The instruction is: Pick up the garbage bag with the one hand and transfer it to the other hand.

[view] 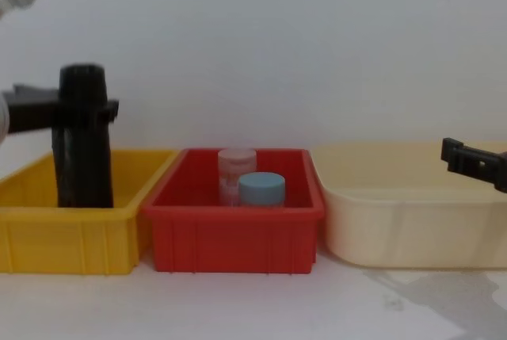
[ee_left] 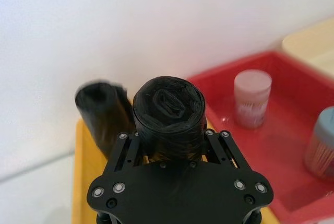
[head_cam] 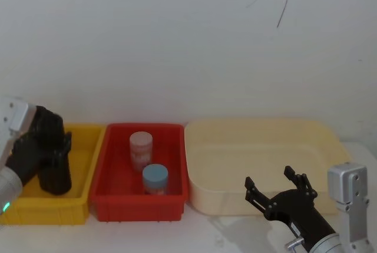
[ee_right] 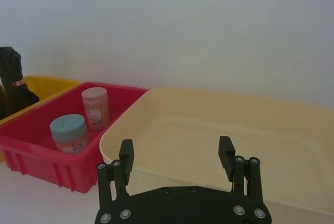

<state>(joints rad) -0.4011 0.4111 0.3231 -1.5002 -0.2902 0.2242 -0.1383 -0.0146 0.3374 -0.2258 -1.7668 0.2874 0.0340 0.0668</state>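
Note:
The garbage bag (ee_left: pixel 168 106) is a black roll standing upright between the fingers of my left gripper (ee_left: pixel 169 140), which is shut on it. In the head view the left gripper (head_cam: pixel 50 141) holds the garbage bag (head_cam: pixel 48 122) over the yellow bin (head_cam: pixel 44 212) at the far left. From the chest, the bag (view: pixel 83 82) rises above the gripper (view: pixel 83 110); its lower end is hidden. My right gripper (head_cam: pixel 280 191) is open and holds nothing, low in front of the cream tub (head_cam: pixel 259 124); its fingers spread wide in its own wrist view (ee_right: pixel 176 148).
A second black roll (ee_left: pixel 102 112) stands in the yellow bin just behind the held one (head_cam: pixel 56 176). The red bin (head_cam: pixel 147 127) in the middle holds a pink-lidded jar (head_cam: pixel 141 147) and a blue-lidded jar (head_cam: pixel 155 177). A white wall stands close behind the bins.

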